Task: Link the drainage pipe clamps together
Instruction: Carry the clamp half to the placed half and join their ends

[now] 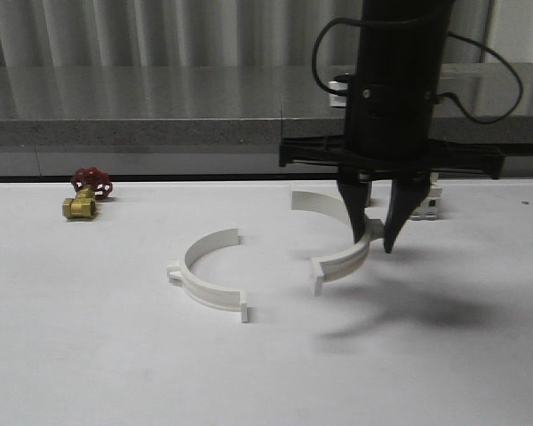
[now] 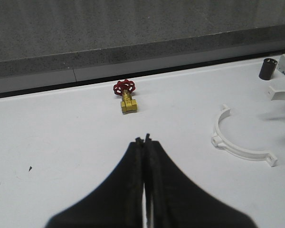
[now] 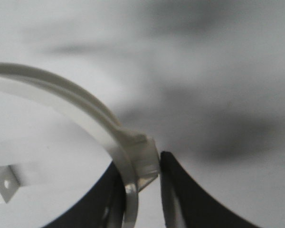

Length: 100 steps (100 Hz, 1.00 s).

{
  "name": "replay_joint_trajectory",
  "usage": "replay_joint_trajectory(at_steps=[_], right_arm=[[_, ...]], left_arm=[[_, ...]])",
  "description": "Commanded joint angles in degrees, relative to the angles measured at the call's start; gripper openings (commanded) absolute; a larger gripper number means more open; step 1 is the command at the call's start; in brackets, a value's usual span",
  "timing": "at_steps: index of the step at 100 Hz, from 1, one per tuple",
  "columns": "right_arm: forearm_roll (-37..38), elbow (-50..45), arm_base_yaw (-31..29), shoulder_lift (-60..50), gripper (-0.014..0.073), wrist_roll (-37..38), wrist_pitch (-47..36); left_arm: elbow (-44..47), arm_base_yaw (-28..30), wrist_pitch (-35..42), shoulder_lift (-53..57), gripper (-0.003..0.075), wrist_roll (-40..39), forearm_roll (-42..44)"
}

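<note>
Two white half-ring drainage pipe clamps are in view. One clamp lies flat on the white table, left of centre, with its open side facing right. My right gripper is shut on the other clamp at its side tab. That clamp is tilted and seems slightly off the table, casting a shadow below. Its open side faces the lying clamp, a short gap away. My left gripper is shut on nothing, high over bare table to the left of both clamps.
A brass valve with a red handwheel sits at the back left. A white breaker stands just behind my right gripper. A grey ledge runs along the table's far edge.
</note>
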<state>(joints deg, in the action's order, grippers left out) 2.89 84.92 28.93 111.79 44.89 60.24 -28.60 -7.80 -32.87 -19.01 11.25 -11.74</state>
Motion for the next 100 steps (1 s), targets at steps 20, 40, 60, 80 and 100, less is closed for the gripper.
replay_joint_trajectory(at_steps=[20, 40, 60, 80, 100], right_arm=[[0.47, 11.83, 1.75, 5.26, 0.0183, -0.15, 4.82], [0.36, 14.37, 2.4, 7.52, 0.0183, -1.86, 4.93], [0.41, 14.51, 2.54, 8.67, 0.0183, -3.47, 4.05], [0.08, 14.51, 2.54, 9.3, 0.0183, -3.53, 2.0], [-1.25, 15.09, 2.54, 10.41, 0.0183, -3.43, 1.61]], left_arm=[[-1.54, 0.17, 4.16, -0.43, -0.002, -0.14, -0.76], [-1.54, 0.17, 4.16, -0.43, -0.002, -0.14, -0.76], [-1.54, 0.17, 4.16, -0.43, -0.002, -0.14, -0.76], [-1.54, 0.17, 4.16, -0.43, -0.002, -0.14, -0.76], [-1.54, 0.17, 4.16, -0.43, -0.002, -0.14, -0.76]])
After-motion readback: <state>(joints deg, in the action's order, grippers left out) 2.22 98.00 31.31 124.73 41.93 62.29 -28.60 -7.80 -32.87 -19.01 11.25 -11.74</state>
